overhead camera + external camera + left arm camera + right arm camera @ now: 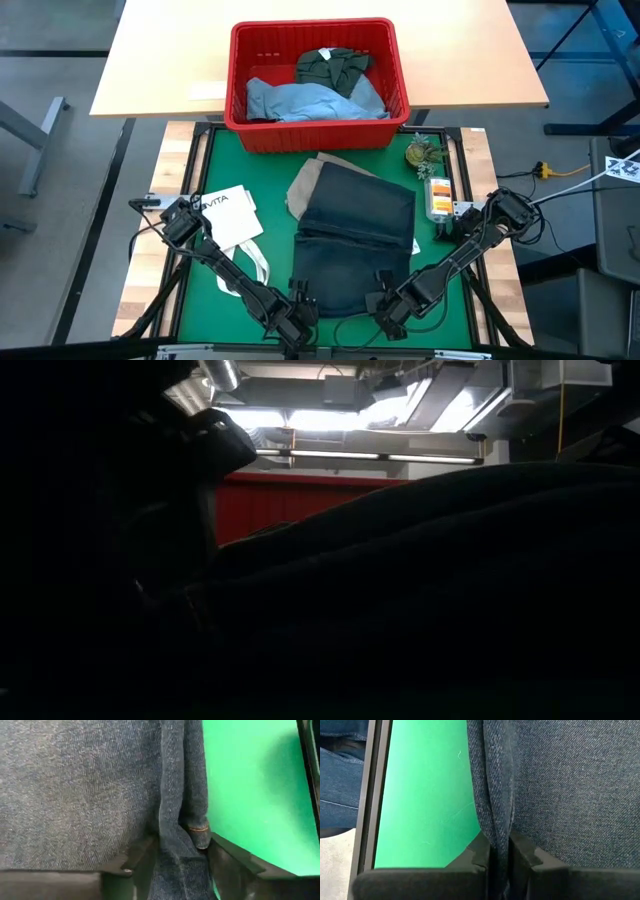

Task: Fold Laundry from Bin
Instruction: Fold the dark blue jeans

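High view: dark navy jeans (355, 240) are spread on the green mat (240, 160), below the red bin (395, 65).

Left wrist view: a denim edge is seen between the left gripper (172, 870) fingers, fairly wide apart.

Right wrist view: the right gripper (499, 857) is pinched on a denim fold.

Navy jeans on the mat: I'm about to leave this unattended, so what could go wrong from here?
1. The left claw holds the navy jeans only by a thin edge fold, looser than the right claw; it may slip.
2. Beige trousers lie underneath and could drag along.
3. The white tote bag lies near the left arm.
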Controlling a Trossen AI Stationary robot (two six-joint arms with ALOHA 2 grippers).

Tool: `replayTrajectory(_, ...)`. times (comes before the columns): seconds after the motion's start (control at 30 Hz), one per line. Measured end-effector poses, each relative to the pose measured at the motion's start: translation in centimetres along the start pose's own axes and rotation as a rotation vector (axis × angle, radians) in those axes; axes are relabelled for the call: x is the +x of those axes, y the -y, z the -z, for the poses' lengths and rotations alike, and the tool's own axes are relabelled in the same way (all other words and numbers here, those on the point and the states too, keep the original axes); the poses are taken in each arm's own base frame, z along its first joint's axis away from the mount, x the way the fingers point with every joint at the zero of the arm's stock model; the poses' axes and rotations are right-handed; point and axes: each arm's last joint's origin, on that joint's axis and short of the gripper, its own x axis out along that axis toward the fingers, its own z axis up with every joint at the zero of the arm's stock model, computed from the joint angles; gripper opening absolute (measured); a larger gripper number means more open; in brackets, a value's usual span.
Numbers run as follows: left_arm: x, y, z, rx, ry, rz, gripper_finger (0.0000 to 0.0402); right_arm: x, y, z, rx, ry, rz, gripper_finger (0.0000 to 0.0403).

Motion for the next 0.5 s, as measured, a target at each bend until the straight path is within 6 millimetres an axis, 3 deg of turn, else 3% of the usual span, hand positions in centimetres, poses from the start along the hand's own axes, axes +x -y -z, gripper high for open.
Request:
replayTrajectory(0.27,-0.2,0.0,0.1,-0.041,-0.028,0.024,0.0017,0.0,0.0,0.1,-0.001,-0.009,0.004,0.0037)
replayTrajectory(0.5,-1.7,-0.2,-0.3,-0.059,-0.061,0.121,0.0009,-0.2,-0.5,0.4,0.03,-0.05,-0.047,0.0037)
